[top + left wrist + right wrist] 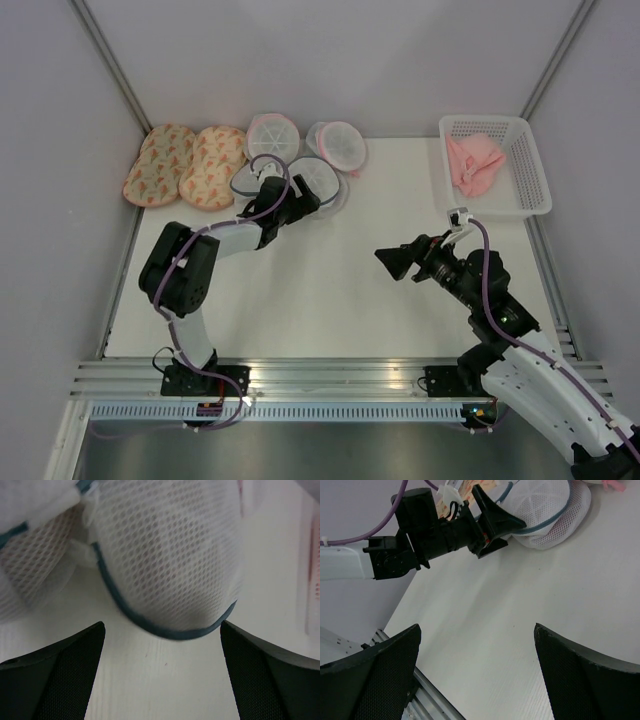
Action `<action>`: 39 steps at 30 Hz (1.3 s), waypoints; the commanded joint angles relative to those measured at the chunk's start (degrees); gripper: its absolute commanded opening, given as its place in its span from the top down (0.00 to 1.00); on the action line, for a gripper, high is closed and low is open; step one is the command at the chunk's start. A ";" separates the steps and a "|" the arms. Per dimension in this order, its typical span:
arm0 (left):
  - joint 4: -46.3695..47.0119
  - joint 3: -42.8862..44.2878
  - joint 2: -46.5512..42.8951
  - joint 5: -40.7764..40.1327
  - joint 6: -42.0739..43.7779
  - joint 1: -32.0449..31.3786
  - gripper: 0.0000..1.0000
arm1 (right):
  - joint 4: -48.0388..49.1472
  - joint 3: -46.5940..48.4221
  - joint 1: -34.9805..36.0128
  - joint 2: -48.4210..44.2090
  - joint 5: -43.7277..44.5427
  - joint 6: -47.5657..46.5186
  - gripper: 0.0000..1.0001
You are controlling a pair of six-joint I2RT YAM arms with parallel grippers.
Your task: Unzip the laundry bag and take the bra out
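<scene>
The laundry bag [322, 178], a white mesh dome with a dark blue-grey rim, lies at the back of the table left of centre. In the left wrist view the laundry bag [170, 565] fills the upper frame, its rim just ahead of my fingertips. My left gripper [305, 197] [161, 630] is open, its tips either side of the rim's near edge without touching it. My right gripper [392, 260] [477, 630] hovers open over bare table, right of centre, facing the laundry bag [545, 510]. The bra is hidden.
Two pink-rimmed mesh bags [272, 135] [342, 145] lie behind the laundry bag. Two peach patterned pads [160, 165] [212, 165] sit at the back left. A white basket [532, 175] at the back right holds a pale pink cloth [475, 165].
</scene>
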 commanded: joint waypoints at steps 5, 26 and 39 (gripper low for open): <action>14.47 7.98 7.37 4.59 -9.13 0.25 0.00 | -3.82 -0.62 0.15 -3.17 2.40 -1.40 0.02; 13.78 -20.21 -16.60 5.57 -22.22 -10.90 0.98 | -5.84 0.78 0.15 2.01 5.83 -0.43 0.02; 11.93 -37.63 -26.65 -25.99 -43.94 -31.92 0.98 | 19.32 -10.12 1.37 14.94 -10.53 18.39 0.02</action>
